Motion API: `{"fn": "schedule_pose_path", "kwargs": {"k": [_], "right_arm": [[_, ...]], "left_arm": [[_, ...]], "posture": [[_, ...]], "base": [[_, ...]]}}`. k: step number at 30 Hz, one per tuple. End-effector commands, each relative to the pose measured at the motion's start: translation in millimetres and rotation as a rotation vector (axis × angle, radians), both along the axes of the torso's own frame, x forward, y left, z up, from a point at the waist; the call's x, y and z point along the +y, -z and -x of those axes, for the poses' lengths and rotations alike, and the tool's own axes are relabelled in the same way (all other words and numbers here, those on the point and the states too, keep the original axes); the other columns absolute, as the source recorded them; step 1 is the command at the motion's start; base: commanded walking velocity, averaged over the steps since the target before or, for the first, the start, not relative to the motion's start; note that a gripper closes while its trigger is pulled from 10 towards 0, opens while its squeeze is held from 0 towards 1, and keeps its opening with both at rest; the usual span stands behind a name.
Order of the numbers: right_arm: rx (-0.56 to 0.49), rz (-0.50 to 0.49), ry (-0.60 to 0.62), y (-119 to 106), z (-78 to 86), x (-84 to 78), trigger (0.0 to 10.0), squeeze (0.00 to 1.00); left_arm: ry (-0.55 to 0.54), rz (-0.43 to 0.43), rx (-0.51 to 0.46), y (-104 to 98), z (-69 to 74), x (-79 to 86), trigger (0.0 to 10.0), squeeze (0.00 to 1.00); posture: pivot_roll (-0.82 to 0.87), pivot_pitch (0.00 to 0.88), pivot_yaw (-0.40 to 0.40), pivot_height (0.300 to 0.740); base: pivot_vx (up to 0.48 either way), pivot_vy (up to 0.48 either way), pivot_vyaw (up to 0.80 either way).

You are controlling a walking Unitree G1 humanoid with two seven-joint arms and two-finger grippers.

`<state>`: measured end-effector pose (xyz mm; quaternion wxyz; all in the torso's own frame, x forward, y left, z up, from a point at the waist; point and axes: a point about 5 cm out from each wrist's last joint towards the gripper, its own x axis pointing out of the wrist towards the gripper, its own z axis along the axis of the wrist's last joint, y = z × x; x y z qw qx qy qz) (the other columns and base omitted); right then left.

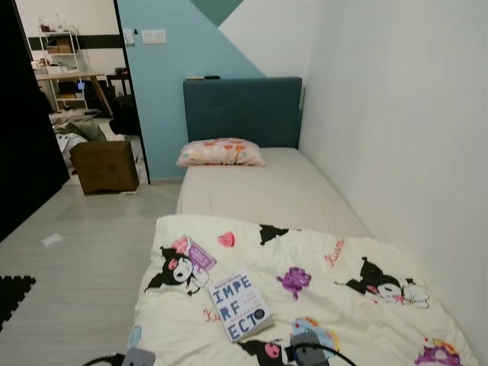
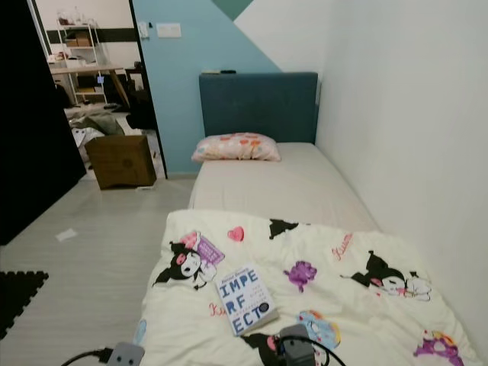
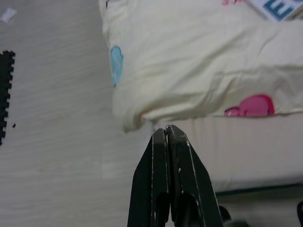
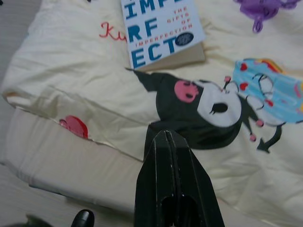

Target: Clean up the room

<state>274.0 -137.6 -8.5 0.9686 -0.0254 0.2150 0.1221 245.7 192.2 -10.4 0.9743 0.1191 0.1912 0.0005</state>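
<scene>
Right wrist view: right gripper [image 4: 166,137] has its fingers pressed together, nothing held, hovering over the blanket [image 4: 94,90] near the foot edge of the bed [image 1: 267,191]. The book [image 4: 158,30] lies just ahead of its tips, flat, cover up, white with blue lettering, apart from the fingers. Left gripper [image 3: 166,132] is also closed and empty, low beside the blanket's hanging corner, with bare floor [image 3: 52,94] off to its side.

Progress estimate: barely started. Book untouched on the bed; blanket rumpled and covering just the near half. Further beyond both grippers: pillow [image 1: 221,152] at the headboard, a paper scrap [image 1: 51,239] on the floor, a box [image 1: 105,165] by the doorway.
</scene>
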Motion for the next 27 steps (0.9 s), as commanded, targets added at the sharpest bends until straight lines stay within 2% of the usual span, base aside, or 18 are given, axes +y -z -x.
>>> {"fn": "schedule_pose_path", "kwargs": {"k": [1,19,27], "right_arm": [[0.022,-0.002,-0.010,4.4,4.6,2.4,10.0,0.00],[0.025,-0.009,-0.025,4.9,6.0,4.1,10.0,0.00],[0.023,-0.007,-0.037,4.9,6.6,4.3,10.0,0.00]], "left_arm": [[-0.008,-0.011,0.025,4.5,5.6,2.2,10.0,0.00],[-0.012,-0.009,0.039,8.6,13.5,0.5,10.0,0.00],[-0.010,-0.012,0.044,10.0,15.9,0.3,10.0,0.00]], "posture": [[0.01,0.112,0.009,0.646],[0.01,0.108,-0.005,0.646],[0.01,0.111,-0.013,0.631]], "base": [[0.000,0.000,0.00],[0.000,0.000,0.00],[0.000,0.000,0.00]]}}
